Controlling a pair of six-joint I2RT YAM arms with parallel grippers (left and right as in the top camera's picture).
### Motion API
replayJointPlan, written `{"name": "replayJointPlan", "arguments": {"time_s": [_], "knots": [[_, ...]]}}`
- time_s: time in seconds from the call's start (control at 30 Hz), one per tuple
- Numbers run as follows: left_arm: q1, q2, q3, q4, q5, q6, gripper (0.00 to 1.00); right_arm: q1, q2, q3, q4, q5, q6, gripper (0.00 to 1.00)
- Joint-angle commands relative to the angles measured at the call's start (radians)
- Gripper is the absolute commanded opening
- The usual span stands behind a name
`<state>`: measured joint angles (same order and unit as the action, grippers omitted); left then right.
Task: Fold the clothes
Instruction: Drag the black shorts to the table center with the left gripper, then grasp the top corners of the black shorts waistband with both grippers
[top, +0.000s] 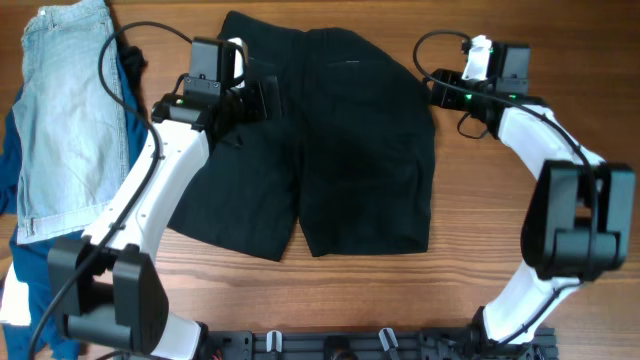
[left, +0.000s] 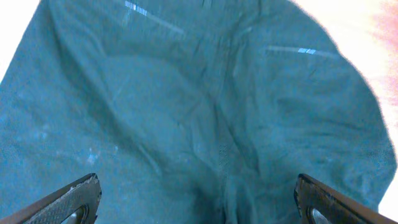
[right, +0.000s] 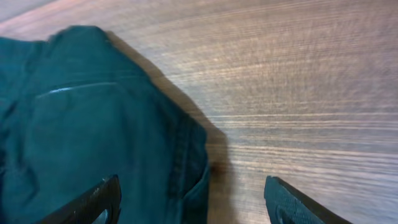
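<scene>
Black shorts (top: 320, 140) lie flat mid-surface, legs toward the near edge, waistband toward the far edge. I judge no fold is made yet, so all of it remains. My left claw (left: 199, 202) gapes wide over the waist, and my right claw (right: 193, 199) is wide at its right corner. On the wooden surface (top: 470, 200), denim shorts (top: 70, 110) and a blue garment (top: 30, 270) lie along the left edge.

The shorts (top: 330, 150) lie spread flat across the middle of the desk (top: 480, 210), with the waistband toward the far edge and the legs toward the near edge. The left tool (top: 262, 98) is over their left waist part. The right tool (top: 440, 92) is at their right waist corner. Denim shorts (top: 65, 110) lie at the far left corner, on top of another garment (top: 25, 265) that runs along the left edge.
</scene>
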<state>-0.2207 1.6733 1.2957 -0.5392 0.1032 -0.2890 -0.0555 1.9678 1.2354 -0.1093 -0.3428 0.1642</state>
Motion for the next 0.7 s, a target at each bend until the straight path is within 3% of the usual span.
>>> {"name": "replayJointPlan", "arguments": {"time_s": [0.0,0.23,0.47,0.6,0.67], "knots": [[0.002,0.029,-0.006,-0.013,0.005,0.024,1.00,0.000,0.074,0.018,0.064,-0.019,0.079,0.74],[-0.016,0.029,-0.006,-0.050,0.005,0.024,1.00,0.000,0.190,0.018,0.223,-0.033,0.253,0.70],[-0.032,0.029,-0.007,-0.048,0.005,0.024,1.00,0.041,0.259,0.018,0.297,-0.085,0.285,0.63],[-0.033,0.029,-0.007,-0.048,0.005,0.024,1.00,0.085,0.267,0.018,0.341,-0.085,0.284,0.43],[-0.033,0.029,-0.007,-0.048,0.005,0.024,1.00,0.098,0.267,0.018,0.369,-0.089,0.285,0.24]]}}
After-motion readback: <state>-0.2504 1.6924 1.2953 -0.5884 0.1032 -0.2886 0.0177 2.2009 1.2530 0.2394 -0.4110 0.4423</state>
